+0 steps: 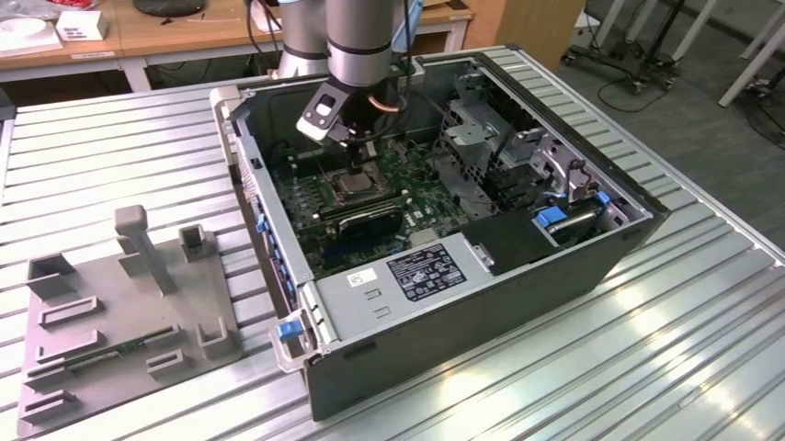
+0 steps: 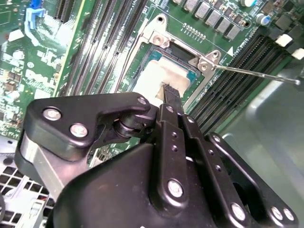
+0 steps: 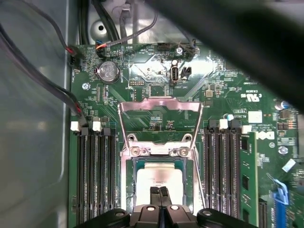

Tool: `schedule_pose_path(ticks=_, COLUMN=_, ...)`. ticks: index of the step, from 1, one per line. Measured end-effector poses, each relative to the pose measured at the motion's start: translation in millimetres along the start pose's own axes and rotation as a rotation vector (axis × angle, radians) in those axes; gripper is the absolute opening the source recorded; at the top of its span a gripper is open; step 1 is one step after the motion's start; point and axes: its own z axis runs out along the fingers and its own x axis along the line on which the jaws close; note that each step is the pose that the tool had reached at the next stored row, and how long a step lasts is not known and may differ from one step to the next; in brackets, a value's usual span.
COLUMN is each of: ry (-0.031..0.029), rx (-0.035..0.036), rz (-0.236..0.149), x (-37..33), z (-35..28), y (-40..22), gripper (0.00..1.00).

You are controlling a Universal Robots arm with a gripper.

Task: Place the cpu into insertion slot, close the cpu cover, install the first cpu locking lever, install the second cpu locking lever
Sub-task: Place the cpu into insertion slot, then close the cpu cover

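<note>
The cpu point(image 3: 159, 175) lies flat in the insertion slot point(image 3: 127, 187); its pale silvery top also shows in the second wrist view point(image 2: 154, 76). The cpu cover point(image 3: 159, 105), a thin metal frame, stands swung open behind the socket, hinged at two screws. My gripper point(image 3: 159, 191) hangs right over the near edge of the cpu with its two black fingertips point(image 2: 171, 92) pressed together and nothing visible between them. In the exterior view the gripper point(image 1: 357, 175) reaches down into the open computer case, just above the socket point(image 1: 349, 190). A thin wire locking lever point(image 2: 256, 73) sticks out loose from the socket corner.
Long black memory slots point(image 3: 95, 180) point(image 3: 223, 175) flank the socket on both sides. Dark cables point(image 3: 47, 80) run along the case wall. A metal drive cage point(image 1: 491, 147) stands in the case at the exterior view's right. A grey fixture plate point(image 1: 123, 303) lies on the slatted table.
</note>
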Motion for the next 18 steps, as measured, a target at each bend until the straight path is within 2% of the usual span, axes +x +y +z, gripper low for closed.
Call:
schedule_pose_path(ticks=6, ry=-0.0045, rx=0.0, rz=0.0, x=0.4, z=-8.1, y=0.4, gripper=0.11)
schedule_pose_path(ticks=10, ry=-0.0064, rx=-0.0001, rz=0.0, x=0.4, z=-8.1, y=0.4, gripper=0.11)
schedule_pose_path(ticks=18, ry=-0.0066, rx=-0.0001, rz=0.0, x=0.4, z=-8.1, y=0.4, gripper=0.11)
